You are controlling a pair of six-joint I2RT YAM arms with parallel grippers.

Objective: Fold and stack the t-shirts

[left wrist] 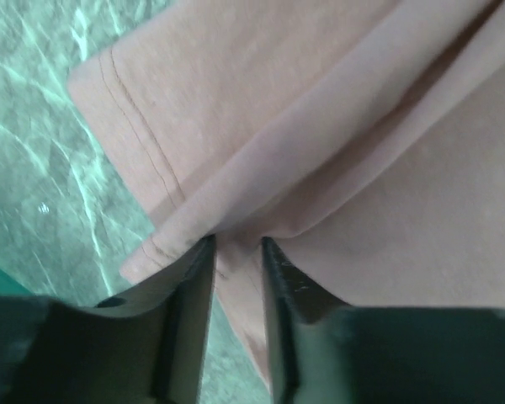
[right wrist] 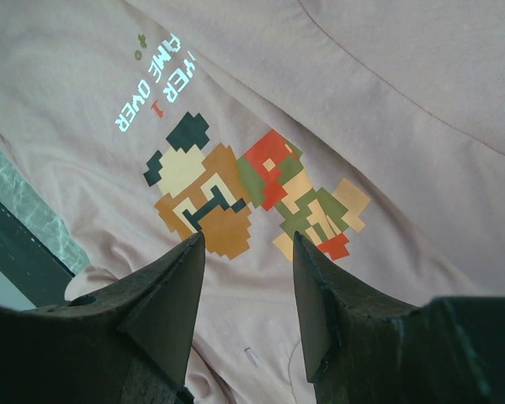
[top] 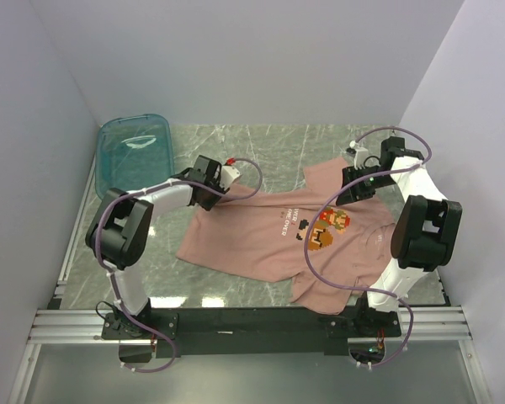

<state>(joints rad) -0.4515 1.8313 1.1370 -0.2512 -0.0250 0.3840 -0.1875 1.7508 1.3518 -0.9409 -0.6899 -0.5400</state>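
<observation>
One dusty-pink t-shirt [top: 261, 240] lies spread and creased on the marble table [top: 261, 143], with its pixel-figure print [top: 330, 227] facing up. My left gripper [top: 212, 192] is low at the shirt's far left corner. In the left wrist view its jaws [left wrist: 237, 240] stand a little apart, astride a raised fold of pink cloth [left wrist: 337, 126] beside the stitched hem. My right gripper [top: 348, 187] hovers over the shirt's far right part. It is open [right wrist: 248, 236], just above the print [right wrist: 236, 189] and white lettering [right wrist: 156, 80], with nothing between its fingers.
A teal see-through tub [top: 135, 151] stands at the far left corner of the table. White walls close in the left, back and right sides. Bare marble [left wrist: 34, 168] shows left of the shirt's hem corner.
</observation>
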